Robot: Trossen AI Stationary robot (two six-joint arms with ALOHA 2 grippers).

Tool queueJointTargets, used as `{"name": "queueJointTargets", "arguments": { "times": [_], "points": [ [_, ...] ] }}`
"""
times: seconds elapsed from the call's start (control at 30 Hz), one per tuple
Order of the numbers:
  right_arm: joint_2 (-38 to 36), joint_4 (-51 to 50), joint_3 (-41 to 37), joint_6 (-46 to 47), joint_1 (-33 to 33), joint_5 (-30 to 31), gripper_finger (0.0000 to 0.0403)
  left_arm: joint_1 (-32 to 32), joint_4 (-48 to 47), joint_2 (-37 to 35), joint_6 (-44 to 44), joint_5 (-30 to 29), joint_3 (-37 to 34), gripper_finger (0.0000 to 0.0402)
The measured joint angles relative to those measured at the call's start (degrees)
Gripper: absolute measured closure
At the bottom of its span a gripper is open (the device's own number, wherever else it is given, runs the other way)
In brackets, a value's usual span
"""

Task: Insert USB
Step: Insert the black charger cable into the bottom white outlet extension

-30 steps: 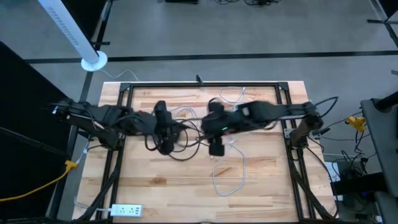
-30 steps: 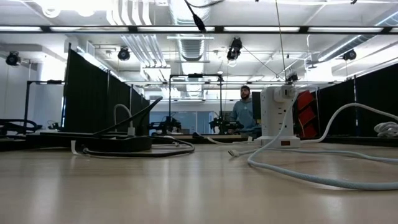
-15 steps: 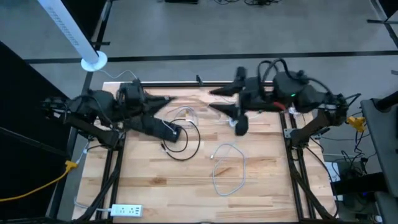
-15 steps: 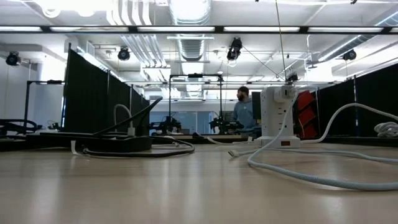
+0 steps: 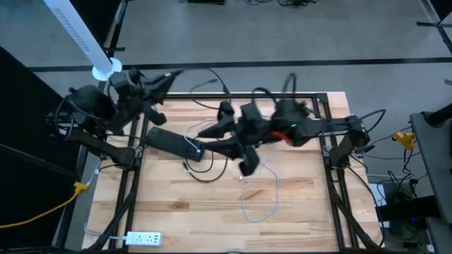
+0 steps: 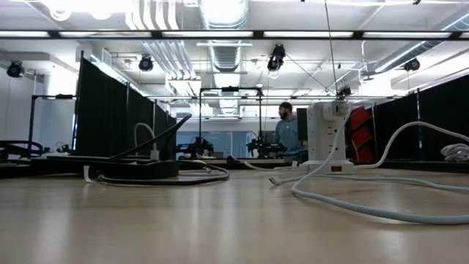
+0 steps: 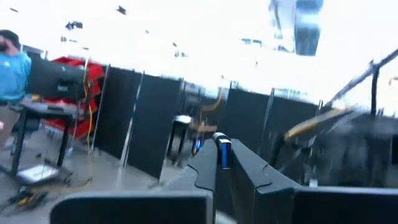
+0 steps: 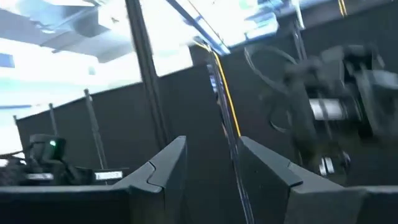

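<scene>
A white cable (image 5: 261, 194) lies looped on the wooden table, its plug end (image 6: 272, 180) resting on the top near a white charging tower (image 6: 326, 136). A black power strip (image 5: 173, 143) with a black cord lies at the left. My left gripper (image 5: 169, 74) is shut and raised over the table's far left corner, pointing up and away. My right gripper (image 5: 212, 140) hangs above the table's middle, beside the strip's right end. Its fingers (image 8: 168, 168) stand apart with nothing between them. Neither gripper shows in the low view. My left gripper (image 7: 222, 155) is shut. A small blue and white bit (image 7: 223, 149) shows right at its fingertips, and I cannot tell whether the fingers touch it.
A small white power strip (image 5: 143, 238) lies at the near left edge. Black frame rails (image 5: 233, 95) run along the table's sides. A person (image 6: 287, 132) stands far behind the table. Bare wood (image 5: 191, 212) spreads along the near half.
Both grippers have risen off the table and tipped from pointing down to pointing slightly up. My left gripper has drawn back from the power strip toward the far left corner. My right gripper swung toward the far right and came back over the table's middle.
</scene>
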Motion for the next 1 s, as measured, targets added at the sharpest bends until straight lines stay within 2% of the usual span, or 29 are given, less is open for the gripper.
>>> {"name": "queueJointTargets", "arguments": {
  "times": [0.17,0.43,0.53,0.7,0.83,1.0],
  "points": [
    [5.08,0.37,0.14,3.46,-0.04,0.03,0.0289,-0.02,4.62,-0.65,0.13,4.01,0.00,0.0401],
    [10.09,-0.14,0.14,-3.76,-0.13,0.90,0.0277,-0.02,7.51,-2.07,-3.28,8.27,0.00,0.0401],
    [10.67,0.82,-0.02,-8.65,-0.12,6.98,0.0267,-0.04,7.95,-2.19,-5.41,10.38,0.00,0.0401],
    [9.67,10.28,0.16,-20.97,-0.19,20.82,0.0259,-0.04,8.44,-1.95,-9.96,15.40,0.00,0.0401],
    [9.60,15.42,0.15,-25.55,-1.05,22.54,0.0264,-0.06,9.11,-1.62,-12.17,18.74,0.00,0.0401],
    [9.19,18.07,0.52,-22.29,-3.19,22.51,0.0279,-0.14,9.50,-1.14,-12.87,21.64,0.00,0.0401]
  ]
}}
